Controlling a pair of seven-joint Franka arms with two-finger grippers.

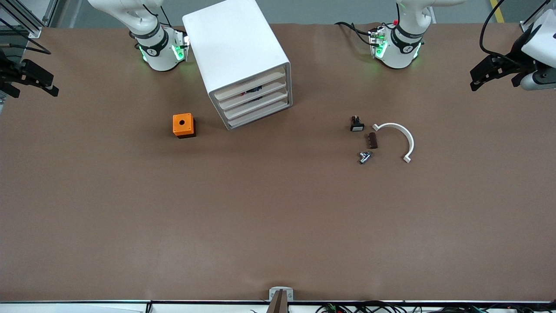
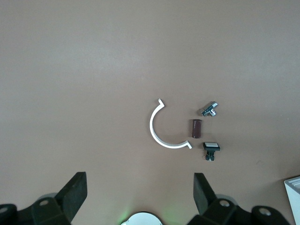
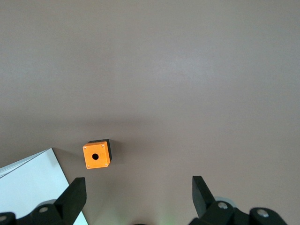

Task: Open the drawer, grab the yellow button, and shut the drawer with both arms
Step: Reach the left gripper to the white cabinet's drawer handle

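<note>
The white cabinet [image 1: 236, 43] stands near the right arm's base, its corner showing in both wrist views [image 2: 294, 192] [image 3: 33, 187]. Its four drawers [image 1: 256, 98] are all pushed in. A small dark thing [image 1: 253, 91] shows in a gap between the upper drawers; I cannot tell whether it is the button. My left gripper [image 1: 477, 78] [image 2: 140, 192] hangs high over the left arm's end of the table, open and holding nothing. My right gripper [image 1: 45, 84] [image 3: 138, 194] hangs high over the right arm's end, open and holding nothing.
An orange cube with a hole [image 1: 183, 125] [image 3: 96, 156] sits beside the cabinet. Toward the left arm's end lie a white arc [image 1: 402, 134] [image 2: 159, 131], a brown block [image 1: 372, 140], a black-and-white piece [image 1: 356, 124] and a metal fitting [image 1: 365, 157].
</note>
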